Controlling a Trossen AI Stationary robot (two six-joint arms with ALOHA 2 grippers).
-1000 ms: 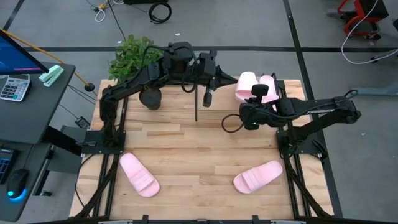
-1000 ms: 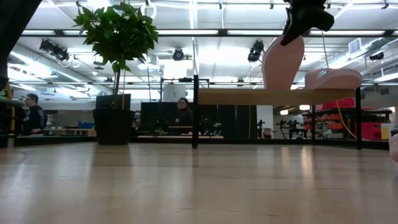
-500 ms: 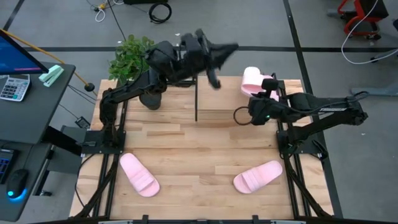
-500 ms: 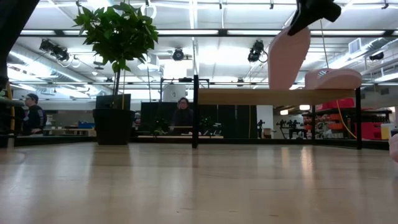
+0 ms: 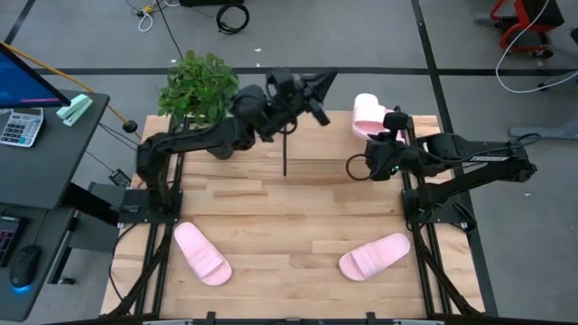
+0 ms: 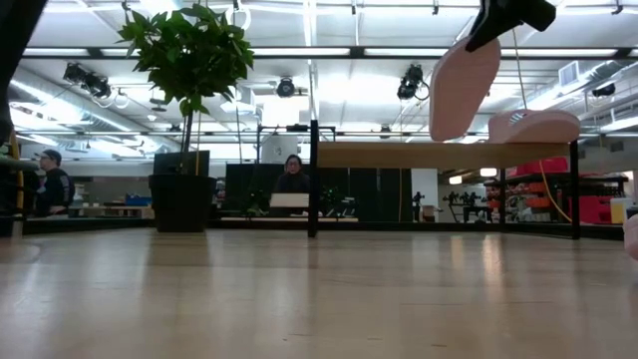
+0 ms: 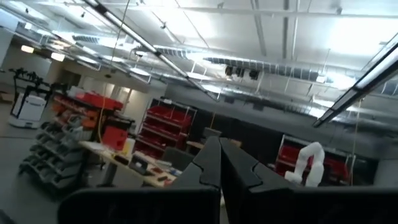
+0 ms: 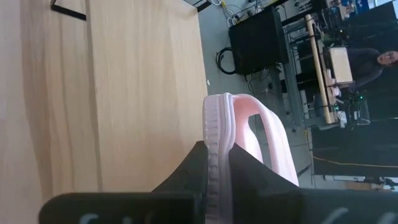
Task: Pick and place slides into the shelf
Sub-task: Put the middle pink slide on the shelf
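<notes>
Swinging back toward the plant [image 5: 192, 78], the clenched left end effector [image 5: 318, 101] clears room while the right end effector [image 5: 390, 126] grips a slide [image 5: 366, 112] above the shelf [image 6: 444, 156] for placing.

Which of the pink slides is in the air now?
The slide in the right tool, hanging above the shelf; the others lie flat.

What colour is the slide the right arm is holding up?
Pale pink; the held slide shows best in the right wrist view, edge-on between dark fingers.
</notes>
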